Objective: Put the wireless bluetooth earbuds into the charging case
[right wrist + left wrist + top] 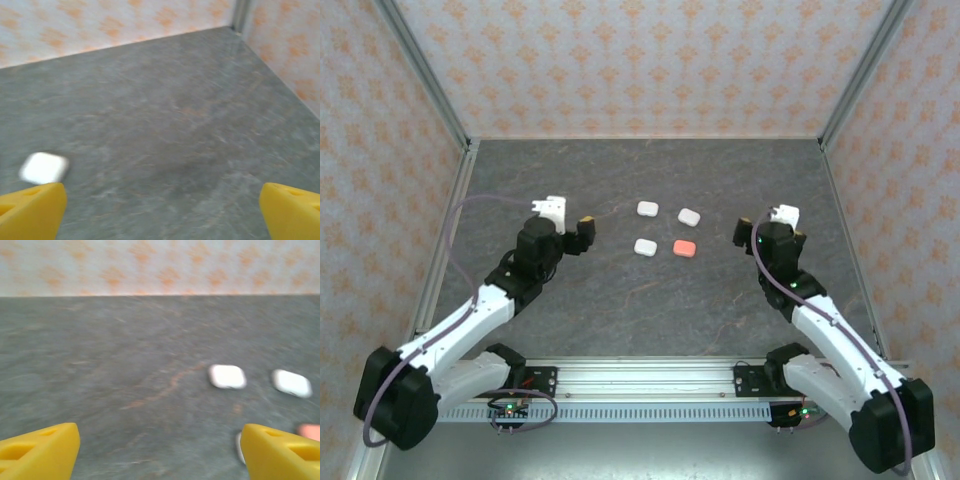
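Note:
Four shut charging cases lie in a square at mid-table: white ones at back left (648, 209), back right (689, 215) and front left (645, 247), and a salmon-pink one (684, 248) at front right. The earbuds are out of view. My left gripper (570, 223) hovers left of the cases, open, with bare table between its yellow fingers (40, 447). Its camera sees two white cases (227, 376) (291, 383), the pink case (310, 430), and a white one (239, 446) partly behind the right finger. My right gripper (767, 226), right of the cases, is open and holds nothing.
The dark grey table (640, 300) is walled by patterned panels at the back and on both sides. In the right wrist view one blurred white case (44, 167) lies left of the gripper (162, 202), with the back right corner post (241, 15) beyond.

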You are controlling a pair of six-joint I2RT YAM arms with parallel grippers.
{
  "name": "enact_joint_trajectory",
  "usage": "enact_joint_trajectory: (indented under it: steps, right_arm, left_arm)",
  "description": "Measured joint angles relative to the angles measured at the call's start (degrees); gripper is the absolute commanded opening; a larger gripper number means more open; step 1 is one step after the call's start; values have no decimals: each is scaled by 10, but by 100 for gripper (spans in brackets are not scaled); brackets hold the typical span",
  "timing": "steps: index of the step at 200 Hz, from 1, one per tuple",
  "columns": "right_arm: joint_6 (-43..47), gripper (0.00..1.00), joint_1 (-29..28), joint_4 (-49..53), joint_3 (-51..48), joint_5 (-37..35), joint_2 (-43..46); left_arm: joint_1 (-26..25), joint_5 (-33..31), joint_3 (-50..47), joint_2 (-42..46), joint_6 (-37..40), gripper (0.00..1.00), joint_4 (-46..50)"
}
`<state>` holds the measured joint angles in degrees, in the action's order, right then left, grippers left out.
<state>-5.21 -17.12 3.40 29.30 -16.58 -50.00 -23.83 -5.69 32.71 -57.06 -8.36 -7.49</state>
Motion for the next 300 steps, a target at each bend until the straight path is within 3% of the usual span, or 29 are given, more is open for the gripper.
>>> enact_joint_trajectory:
  steps: [46,83,138,175,198,221,300]
  right_arm:
    - [41,99,69,-201,-104,0,-66]
    - [95,99,77,-388,-130,32,-193]
    - [134,99,83,-549,-144,86,-322]
    - [113,99,134,-509,-87,124,-374]
    - [95,99,172,-502,-57,150,-374]
    - [87,99,174,-490,-56,166,-374]
    - [82,99,173,-477,-56,180,-374]
  left_arm:
    - [28,-114,-56,5,52,88,-60]
    - [72,-130,-82,-32,59,88,-106]
    - [112,-122,-124,-44,103,88,-180]
    - [143,-91,-162,-81,129,88,-246]
    - [162,-73,-179,-110,130,94,-286]
    - [174,-56,-178,-134,129,100,-307]
    - [201,3,-162,-255,108,100,-400]
